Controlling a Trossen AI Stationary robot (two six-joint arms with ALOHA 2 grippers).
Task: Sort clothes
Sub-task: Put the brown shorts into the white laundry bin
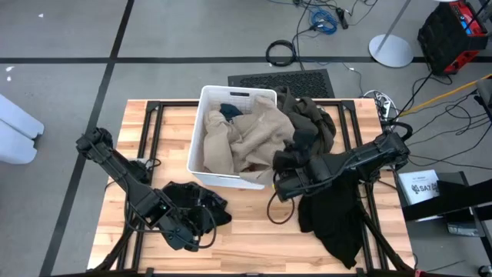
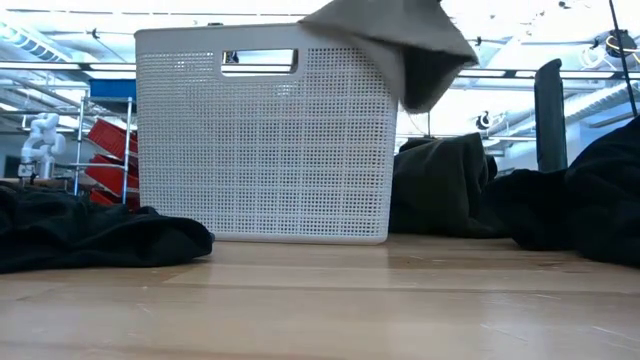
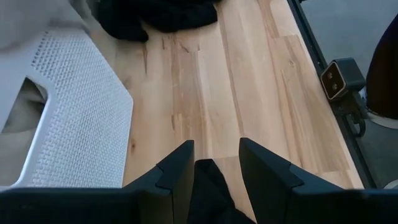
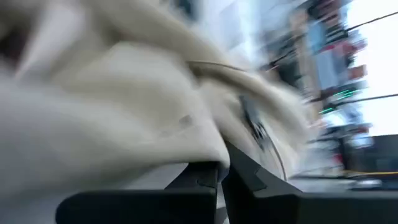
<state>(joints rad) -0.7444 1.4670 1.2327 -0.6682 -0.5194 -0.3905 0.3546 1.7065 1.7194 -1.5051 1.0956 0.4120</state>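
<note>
A: Which step is being carried out now?

B: A garment is being taken at the white bin. The right gripper is being held at the bin's near right corner, and in its wrist view the fingers are seen pressed together with the tan-beige garment lying directly in front of them. Whether a fold is really caught between the jaws cannot be told; the cloth is touching them at least.

A: And the left gripper?

B: Its jaws are being kept part open above a black garment, which is seen between the two fingers. A further black heap is lying on the wooden table far across from them.

A: Where are the other clothes lying?

B: The tan-beige garment is filling most of the bin and is hanging over its rim, toward the right jaws. An olive-brown garment is draped beyond them, at the bin's far right side. Another dark garment is lying under the right arm, behind the jaws. A dark teal-blue piece is showing deep in the bin.

A: What is being asked by the next move?

B: Probably a lift, straight up from the jaws, so that the tan cloth is being pulled free of the rim. If the grip is only on an edge, the fabric may slip out.
</note>
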